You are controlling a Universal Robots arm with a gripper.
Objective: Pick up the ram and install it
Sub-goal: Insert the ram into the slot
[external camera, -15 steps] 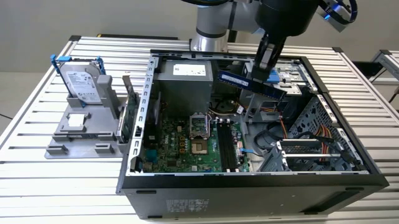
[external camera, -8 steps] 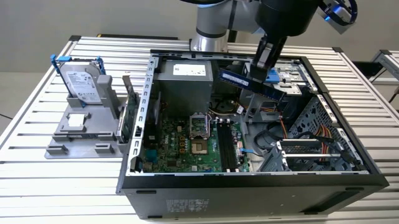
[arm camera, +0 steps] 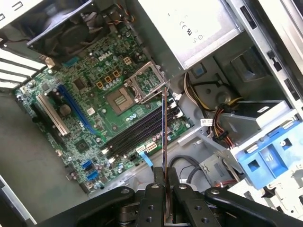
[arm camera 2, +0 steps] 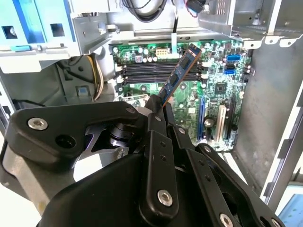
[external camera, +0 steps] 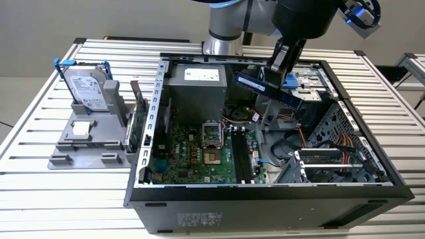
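My gripper (external camera: 270, 79) is shut on the ram (external camera: 264, 89), a slim blue stick with dark chips, and holds it tilted in the air over the back part of the open computer case (external camera: 265, 191). In the second wrist view the ram (arm camera 2: 180, 73) sticks out from between the black fingers (arm camera 2: 156, 111) toward the green motherboard. The first wrist view shows the ram (arm camera: 164, 127) edge-on, hanging above the black memory slots (arm camera: 135, 135). Those slots (external camera: 242, 157) lie well below the stick and apart from it.
Beside the case, on the exterior view's left, a silver hard drive in a blue frame (external camera: 86, 87) stands on a grey fixture (external camera: 83, 144). The grey power supply (external camera: 199, 84), coloured cables (arm camera: 222, 125), a blue drive bay (arm camera: 265, 158) and the case walls crowd the motherboard.
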